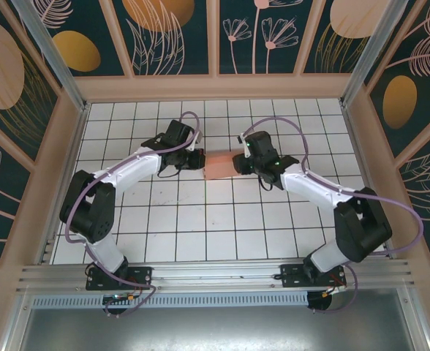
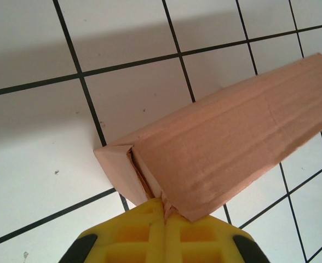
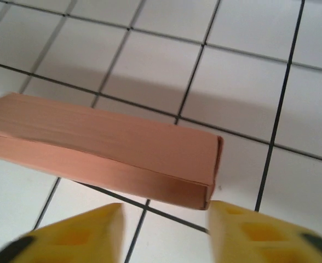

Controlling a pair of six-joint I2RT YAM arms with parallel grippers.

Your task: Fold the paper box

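The paper box (image 1: pixel 219 165) is a closed, flat, salmon-pink carton in the middle of the tiled floor, between both arms. My left gripper (image 1: pixel 199 159) is at its left end. In the left wrist view the yellow jaws are pressed together, and my left gripper (image 2: pixel 165 211) is shut on the end flap at the corner of the paper box (image 2: pixel 232 148). That end looks raised off the tiles. My right gripper (image 1: pixel 238 162) is at the right end. In the right wrist view my right gripper (image 3: pixel 164 216) is open, its fingers (image 3: pixel 243 224) just short of the paper box (image 3: pixel 111 142).
A white tiled floor (image 1: pixel 215 227) with black grid lines lies inside wooden walls (image 1: pixel 215 86). The arm bases are bolted to a metal rail (image 1: pixel 215 274) at the near edge.
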